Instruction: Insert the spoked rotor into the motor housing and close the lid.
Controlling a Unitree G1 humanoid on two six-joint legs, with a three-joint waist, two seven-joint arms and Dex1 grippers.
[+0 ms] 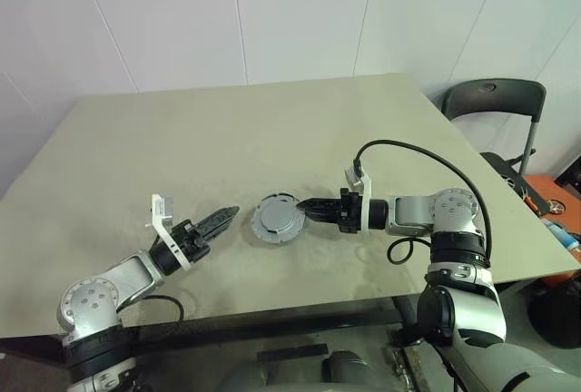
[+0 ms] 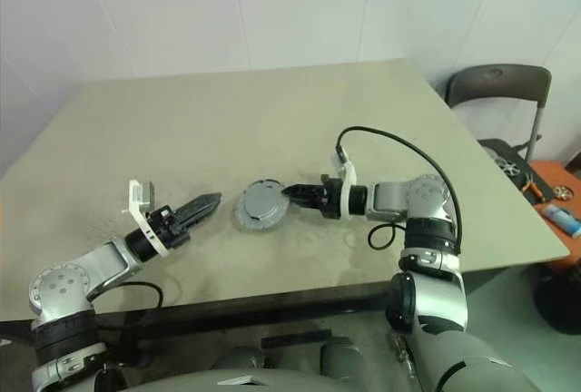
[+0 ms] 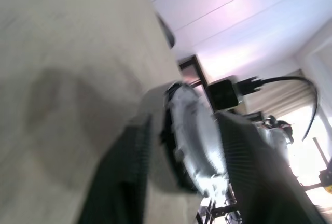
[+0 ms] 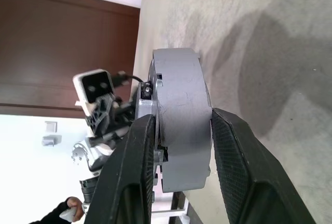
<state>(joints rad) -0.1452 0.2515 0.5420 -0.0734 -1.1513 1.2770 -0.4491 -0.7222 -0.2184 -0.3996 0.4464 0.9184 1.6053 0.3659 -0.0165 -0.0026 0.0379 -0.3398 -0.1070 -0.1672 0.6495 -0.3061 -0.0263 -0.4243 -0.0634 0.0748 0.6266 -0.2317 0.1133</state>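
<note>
A thick grey round unit (image 1: pixel 277 220), the motor housing with the flat grey lid (image 2: pixel 259 205) as its face, hangs tilted just above the table's middle front. My right gripper (image 1: pixel 304 209) comes in from the right and is shut on its rim; in the right wrist view its fingers (image 4: pixel 236 151) press both flat sides of the housing (image 4: pixel 181 115). My left gripper (image 1: pixel 227 217) sits a short way left of the unit, apart from it, pointing at it with open, empty fingers (image 3: pixel 119 182). The spoked rotor is hidden.
The beige table (image 1: pixel 272 129) reaches back to a white wall. A dark folding chair (image 1: pixel 495 102) stands past its right edge, above an orange box with small items (image 1: pixel 554 200). A black cable (image 1: pixel 427 156) loops over my right wrist.
</note>
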